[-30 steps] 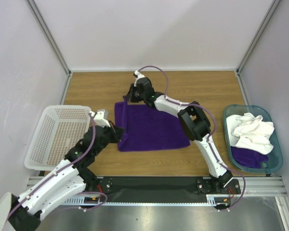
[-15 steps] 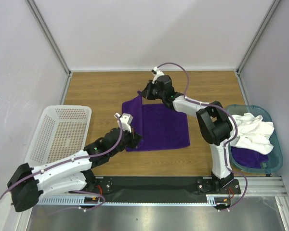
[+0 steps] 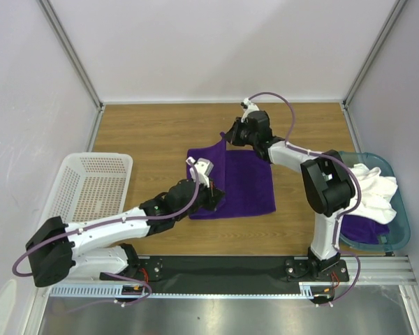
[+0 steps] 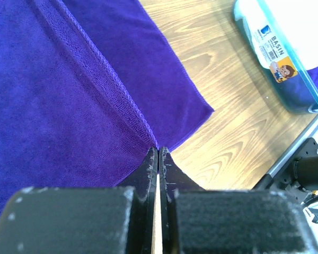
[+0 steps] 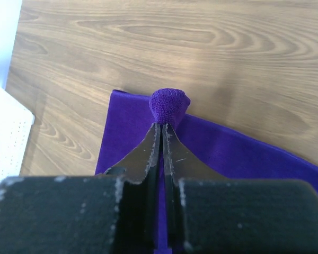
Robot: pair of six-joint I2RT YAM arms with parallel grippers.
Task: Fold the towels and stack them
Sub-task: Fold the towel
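The white basket (image 3: 77, 199) sits well off to the left of the left claw, and over the last second that claw has drawn away from it. The left claw (image 4: 158, 151) is pinched tight on the near corner of the purple towel (image 3: 248, 185). Its wrist view shows the hemmed edge running away from the closed tips, with a second layer of the same cloth beneath and bare table (image 4: 222, 137) just to the right. Since a second ago it has swept rightward, dragging the near-left corner over the rest of the towel.

Beyond it, the right claw (image 5: 162, 126) is also clamped shut, a small bunch of purple cloth puffing out past its tips. It has travelled rightward in step, carrying the far-left corner. The towel's footprint is now narrower, its old left part doubled over. So the first fold looks well under way, probably near halfway, though the arms hide how the edges line up.

To the right of the right claw, the teal bin (image 3: 403, 218) holds the white towel (image 3: 370, 188) and another purple towel (image 3: 359, 229), both waiting unfolded.
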